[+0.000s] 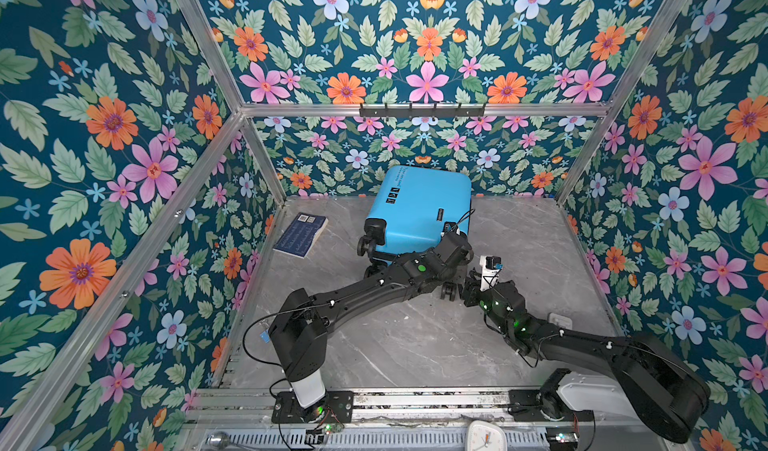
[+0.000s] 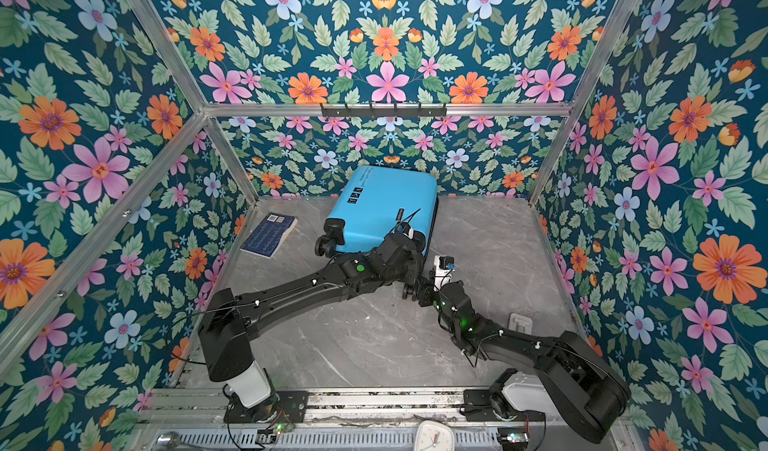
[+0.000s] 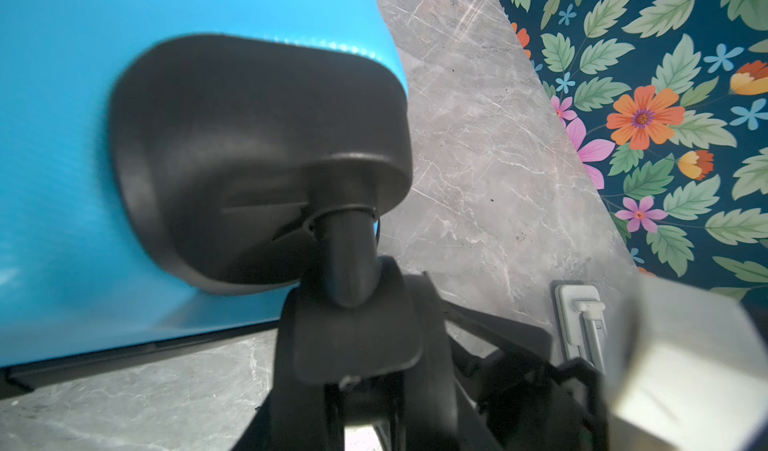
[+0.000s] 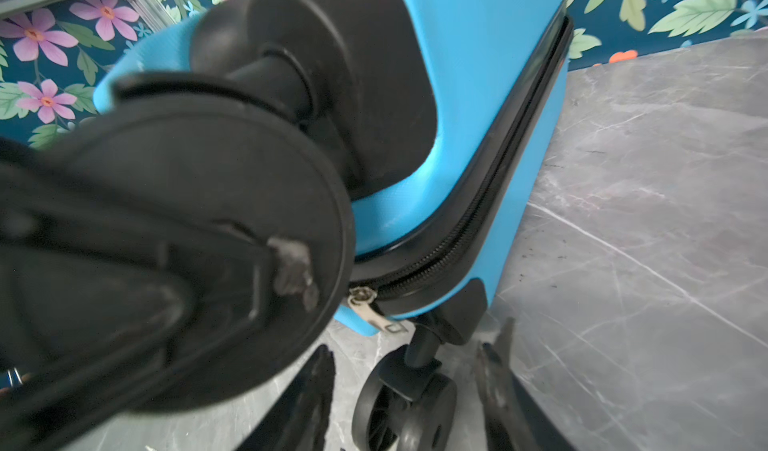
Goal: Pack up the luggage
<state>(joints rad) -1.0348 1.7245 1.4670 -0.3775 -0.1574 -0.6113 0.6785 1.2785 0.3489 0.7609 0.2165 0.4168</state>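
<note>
Right gripper (image 4: 415, 341) straddles the lower wheel (image 4: 405, 407) with jaws apart, left gripper (image 4: 266, 262) clamped on the upper wheel (image 4: 216, 158); we see the zipped luggage (image 1: 419, 212) lying on the table (image 1: 415, 345), stretching away toward the back wall.

**Top views.** Mounted high over the near edge of the table (image 1: 415, 357), tilted down toward the back wall. Nearly the same field is covered in both top views: both arms, the table and the whole luggage (image 1: 419, 203).

**Left wrist view.** Held very close against a wheel mount (image 3: 257, 158), which is blurred by nearness.

**Right wrist view.** Held low and close at the wheeled end, aimed along the zip seam (image 4: 478, 207).

**Shared by all views.** Blue shell and grey table.
</note>
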